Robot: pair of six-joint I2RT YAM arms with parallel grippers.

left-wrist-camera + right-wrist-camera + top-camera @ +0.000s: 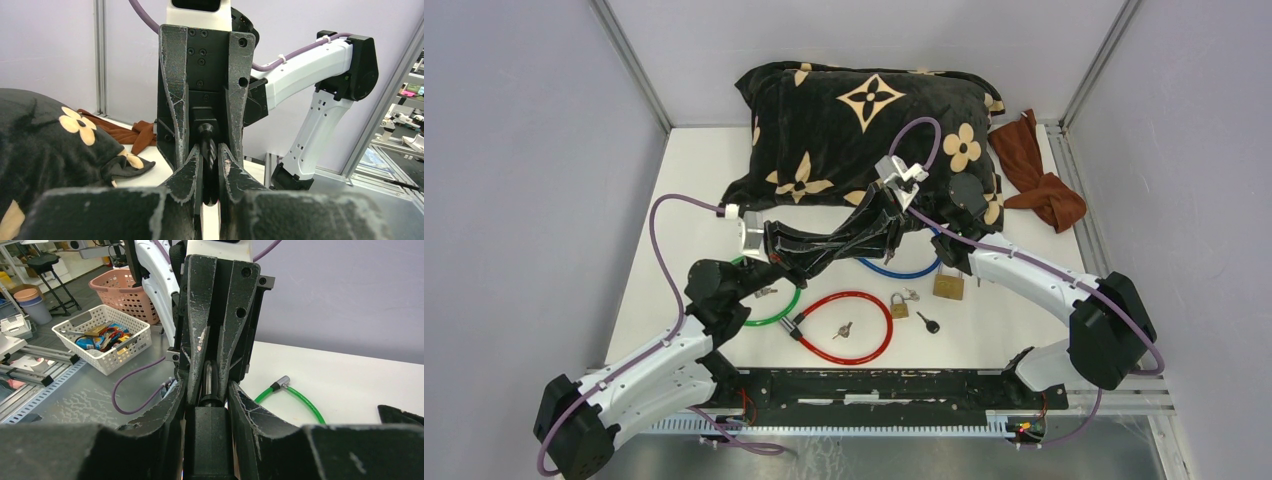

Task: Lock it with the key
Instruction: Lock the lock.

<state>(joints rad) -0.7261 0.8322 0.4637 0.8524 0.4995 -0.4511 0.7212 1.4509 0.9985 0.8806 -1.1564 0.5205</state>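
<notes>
1. White surface (pixel 1024 320) carries a black flowered pillow (pixel 864 130) along its far edge, with a brown cloth (pixel 1034 170) at the far right corner.
2. My right end effector (pixel 207 392) grasps a black lock body (pixel 207 440) above the surface's middle, facing my left one.
3. My left end effector (pixel 210 156) is clenched on the key (pixel 206 137), whose metal shaft meets that lock body.
4. A red cable lock (pixel 849 325) lies by the near edge, with a brass padlock (pixel 948 285) to its right.
</notes>
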